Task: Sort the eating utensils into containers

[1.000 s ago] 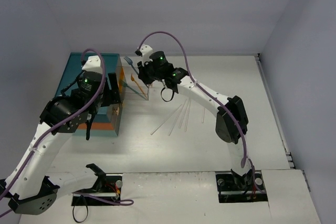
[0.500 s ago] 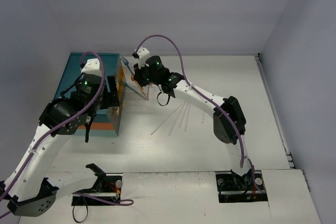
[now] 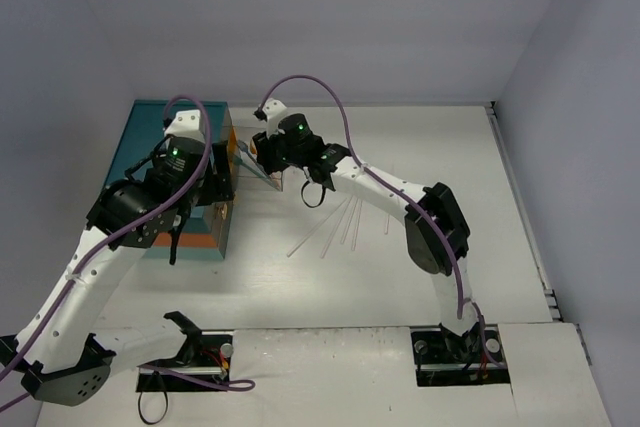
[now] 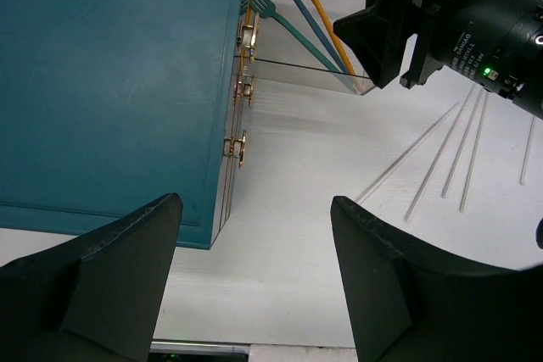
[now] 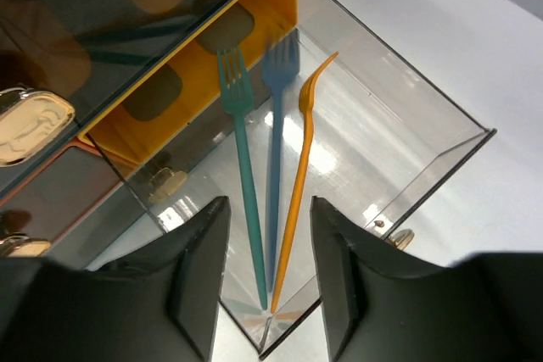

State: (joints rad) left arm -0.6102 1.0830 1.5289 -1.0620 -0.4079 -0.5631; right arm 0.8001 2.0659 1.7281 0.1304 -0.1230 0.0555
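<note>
The eating utensils (image 5: 273,209) in the clear drawer (image 5: 424,184) at mid-frame are three forks, kept together as one kind; my right gripper (image 5: 267,281) hangs over them, fingers parted, empty; my left gripper (image 4: 254,286), spread wide beside the chest (image 4: 110,82), grips nothing; chopsticks (image 4: 445,154) lie at right, unsorted.

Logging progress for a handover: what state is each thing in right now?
clear drawer: pulled open
three forks: lying inside it
other drawers: shut
chopsticks: loose on the table
left gripper: jaws open, empty
right gripper: jaws open, empty, above the forks
</note>
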